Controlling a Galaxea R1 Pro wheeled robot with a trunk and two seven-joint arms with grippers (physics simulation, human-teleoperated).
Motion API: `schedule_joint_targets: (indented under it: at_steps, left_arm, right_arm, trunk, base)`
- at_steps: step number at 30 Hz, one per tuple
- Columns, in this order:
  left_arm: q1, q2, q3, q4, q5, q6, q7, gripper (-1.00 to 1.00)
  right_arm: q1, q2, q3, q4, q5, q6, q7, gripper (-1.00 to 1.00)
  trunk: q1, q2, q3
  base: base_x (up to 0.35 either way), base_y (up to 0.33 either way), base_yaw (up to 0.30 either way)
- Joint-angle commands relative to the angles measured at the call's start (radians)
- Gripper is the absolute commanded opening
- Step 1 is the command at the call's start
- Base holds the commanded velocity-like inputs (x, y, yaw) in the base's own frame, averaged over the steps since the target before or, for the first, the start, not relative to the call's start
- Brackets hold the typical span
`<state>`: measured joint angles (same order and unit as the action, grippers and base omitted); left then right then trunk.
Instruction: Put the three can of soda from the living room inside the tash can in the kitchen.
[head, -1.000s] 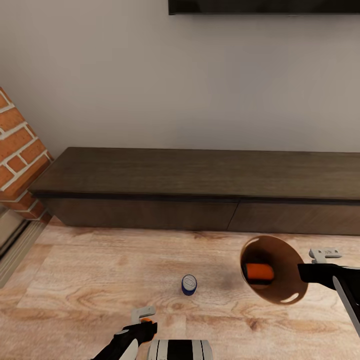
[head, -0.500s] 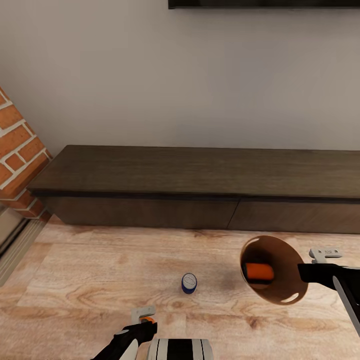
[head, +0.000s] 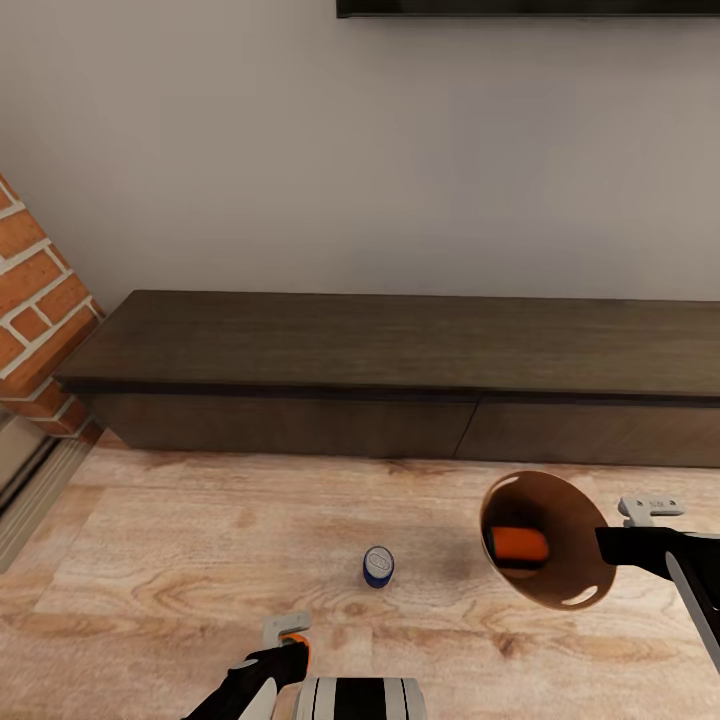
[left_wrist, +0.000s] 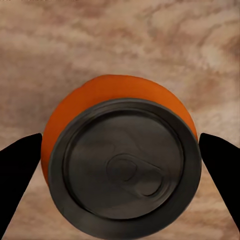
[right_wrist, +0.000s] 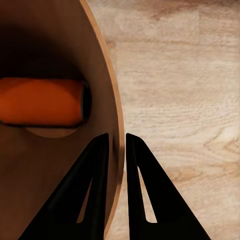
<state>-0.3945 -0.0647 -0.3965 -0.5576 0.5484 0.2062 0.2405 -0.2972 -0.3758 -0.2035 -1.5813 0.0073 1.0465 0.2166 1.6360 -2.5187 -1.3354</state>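
Living room: right gripper (right_wrist: 116, 145) pinches the trash can (head: 560, 575) rim, left gripper (left_wrist: 120, 155) straddles an orange can (left_wrist: 107, 102).

Bin hangs tilted over the wood floor (head: 180, 560), mouth toward the camera, one finger inside the wall and one outside; a second orange can (head: 520, 545) lies on its side in it. Left fingers flank their can, upright on the floor; contact unclear, can't tell if clamped. Blue can (head: 378, 567) stands on the floor between the arms, in front of the low dark cabinet (head: 400, 350).

L claw (left_wrist: 120, 165) spread wide, fingers apart; R claw (right_wrist: 115, 145) pinched on bin rim (right_wrist: 107, 90).
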Motion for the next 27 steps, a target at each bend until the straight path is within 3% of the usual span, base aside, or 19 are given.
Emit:
schedule_joint_targets:
  at_steps: [1, 27]
  left_arm:
    - [0.000, 0.000, 0.001, 0.001, 0.000, 0.000, 0.001, -1.00]
    - [0.002, -0.013, 0.001, -0.002, 0.002, -0.001, 0.003, -1.00]
  right_arm:
    - [0.000, 0.000, 0.000, 0.000, -0.010, 0.001, 0.004, -1.00]
    - [0.000, 0.002, 0.011, 0.000, -0.010, 0.001, 0.004, -1.00]
  trunk:
    - [0.000, 0.000, 0.000]
    - [0.000, 0.000, 0.000]
  base:
    - [0.000, 0.000, 0.000]
    - [0.000, 0.000, 0.000]
